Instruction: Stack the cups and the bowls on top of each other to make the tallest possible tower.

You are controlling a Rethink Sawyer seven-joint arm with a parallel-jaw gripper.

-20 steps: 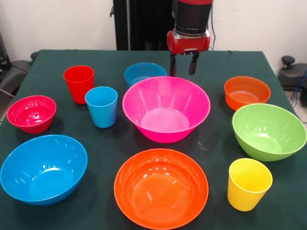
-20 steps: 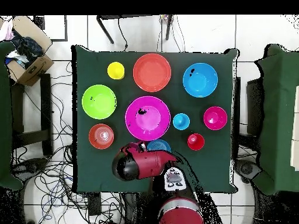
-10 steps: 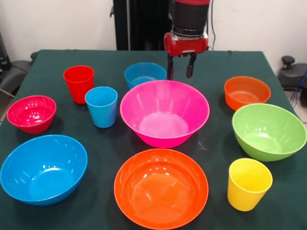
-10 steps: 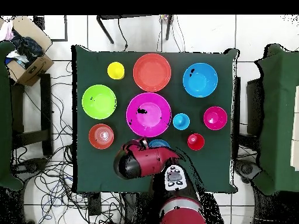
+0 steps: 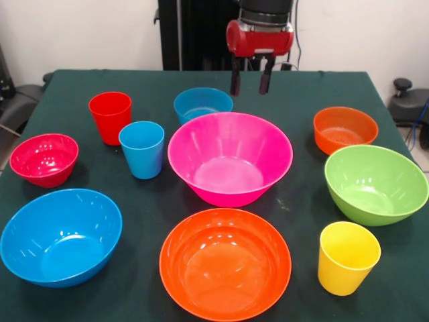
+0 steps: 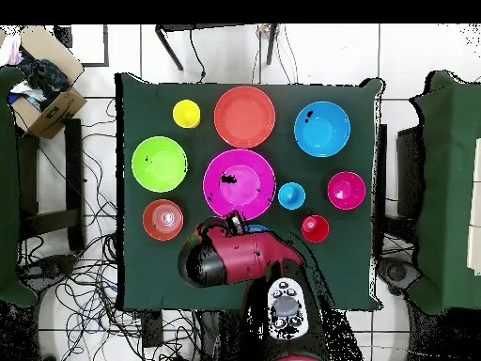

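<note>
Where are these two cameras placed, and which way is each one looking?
Front view: sits across the table, facing the robot; the gripper hangs open behind the large pink bowl.
Overhead view: sits above, looking straight down on the table; the red arm reaches in from the bottom.
Both show the same bowls and cups, with the pink bowl central, turned half round between views.

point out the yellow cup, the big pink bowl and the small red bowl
yellow glossy plastic cup point(image 5: 347, 265), front view, on its outer wall
large pink plastic round bowl point(image 5: 228, 176), front view, on its inner floor
small red plastic round bowl point(image 5: 43, 159), front view, on its inside
</note>
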